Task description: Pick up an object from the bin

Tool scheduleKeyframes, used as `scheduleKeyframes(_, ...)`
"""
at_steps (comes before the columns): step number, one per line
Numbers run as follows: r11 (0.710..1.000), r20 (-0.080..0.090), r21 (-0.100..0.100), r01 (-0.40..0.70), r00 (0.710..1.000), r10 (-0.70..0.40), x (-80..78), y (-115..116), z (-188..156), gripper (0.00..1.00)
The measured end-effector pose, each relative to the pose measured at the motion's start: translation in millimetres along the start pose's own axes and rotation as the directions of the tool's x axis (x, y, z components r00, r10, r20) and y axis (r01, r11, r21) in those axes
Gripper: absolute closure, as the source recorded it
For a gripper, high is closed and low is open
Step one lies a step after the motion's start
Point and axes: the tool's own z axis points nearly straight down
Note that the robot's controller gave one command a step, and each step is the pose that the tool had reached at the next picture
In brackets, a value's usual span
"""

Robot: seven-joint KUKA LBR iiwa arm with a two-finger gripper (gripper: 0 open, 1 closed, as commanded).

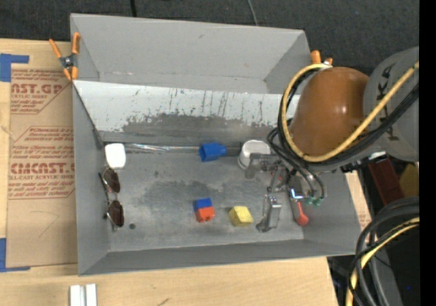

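The hand is hovering low at the front right of the bin, its opening impossible to tell, just beside a small yellow block; the block is looking light, stiff and best pinched across its flat sides

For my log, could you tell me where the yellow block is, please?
In the camera view, the yellow block lies low and right of centre in the bin, between the red-and-blue block and the end effector.

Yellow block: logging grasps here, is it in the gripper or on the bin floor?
On the floor: the yellow block lies loose, just left of the gripper, not in it.
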Motion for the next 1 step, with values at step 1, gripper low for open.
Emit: scheduleKeyframes(1,1.000,0.008,0.000,0.000,1.000,0.000,-1.7,-0.1,-4.2,0.00)
